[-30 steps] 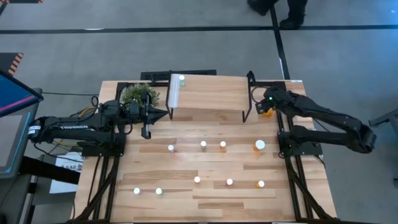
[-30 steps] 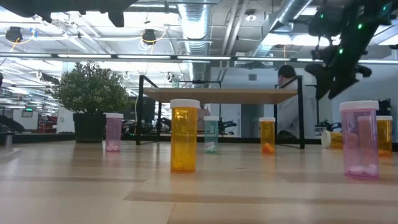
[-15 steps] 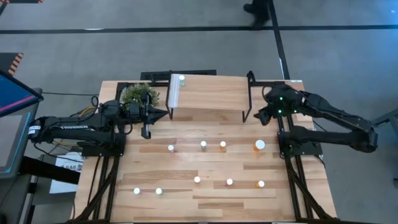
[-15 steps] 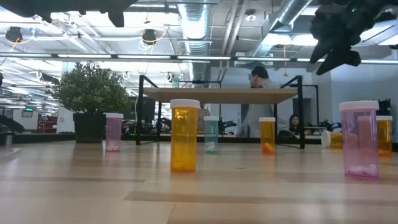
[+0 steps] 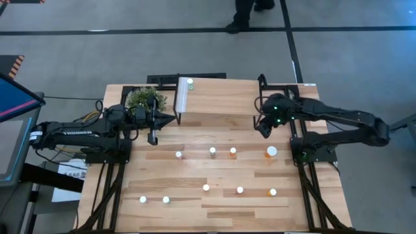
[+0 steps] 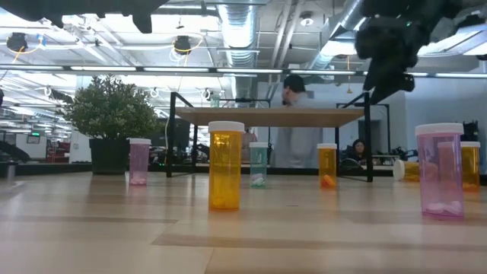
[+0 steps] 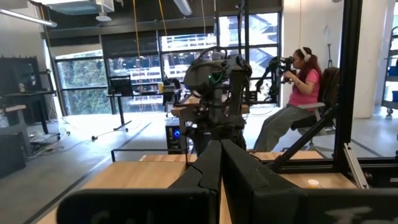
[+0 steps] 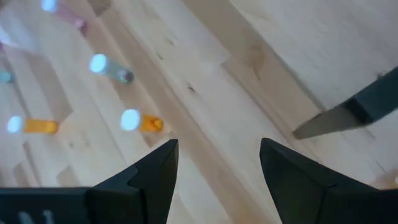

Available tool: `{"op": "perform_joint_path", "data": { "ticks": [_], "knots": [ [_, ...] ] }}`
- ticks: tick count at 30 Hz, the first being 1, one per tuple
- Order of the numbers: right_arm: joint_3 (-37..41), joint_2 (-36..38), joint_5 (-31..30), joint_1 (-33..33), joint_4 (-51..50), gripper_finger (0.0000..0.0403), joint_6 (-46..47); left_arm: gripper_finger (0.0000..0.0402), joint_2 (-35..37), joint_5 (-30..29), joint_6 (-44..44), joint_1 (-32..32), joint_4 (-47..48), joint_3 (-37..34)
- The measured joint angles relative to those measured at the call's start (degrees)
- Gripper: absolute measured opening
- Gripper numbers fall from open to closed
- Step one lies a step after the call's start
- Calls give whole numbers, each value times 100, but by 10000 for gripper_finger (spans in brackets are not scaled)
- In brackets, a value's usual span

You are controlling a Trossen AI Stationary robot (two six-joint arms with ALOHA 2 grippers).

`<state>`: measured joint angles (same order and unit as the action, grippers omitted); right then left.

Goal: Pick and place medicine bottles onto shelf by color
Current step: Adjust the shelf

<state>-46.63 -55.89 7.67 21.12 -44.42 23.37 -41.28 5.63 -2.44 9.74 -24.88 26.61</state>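
Note:
Several white-capped medicine bottles stand upright on the wooden table in two rows, among them a large orange one [image 5: 271,151] [image 6: 226,166], pink ones [image 6: 139,161] [image 6: 439,170], a green one [image 6: 259,164] and a small orange one [image 5: 233,151] [image 8: 142,122]. One green bottle [image 5: 190,83] stands on the shelf [image 5: 218,97] near its white strip [image 5: 182,97]. An orange bottle [image 6: 403,169] lies on its side by the shelf's right leg. My right gripper [image 5: 263,130] [image 8: 217,168] hangs open and empty above the table before the shelf's right leg. My left gripper [image 5: 174,119] [image 7: 221,155] is shut, left of the shelf.
A potted plant [image 5: 144,99] [image 6: 110,114] stands at the far left corner beside my left gripper. The shelf's black legs [image 5: 261,97] [image 8: 348,115] are close to my right gripper. Bare wood lies between the shelf and the bottle rows. A person [image 5: 244,13] walks beyond the far edge.
My right gripper has swung from the table's far right corner, beside the shelf's right end, toward the left and slightly nearer, and now hangs in front of the shelf's right leg. The lying orange bottle stayed where it was. The left arm kept still.

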Motion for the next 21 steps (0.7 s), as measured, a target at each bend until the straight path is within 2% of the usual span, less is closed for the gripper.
{"op": "perform_joint_path", "data": {
  "ticks": [9, 21],
  "knots": [
    [0, -421, -3, 575, 29, 248, -423, 0, 2, 13, 11, 0, 20, 0],
    [0, -454, 2, 1152, 466, 248, -887, 0, 2, 17, 9, 0, 22, 0]
  ]
}}
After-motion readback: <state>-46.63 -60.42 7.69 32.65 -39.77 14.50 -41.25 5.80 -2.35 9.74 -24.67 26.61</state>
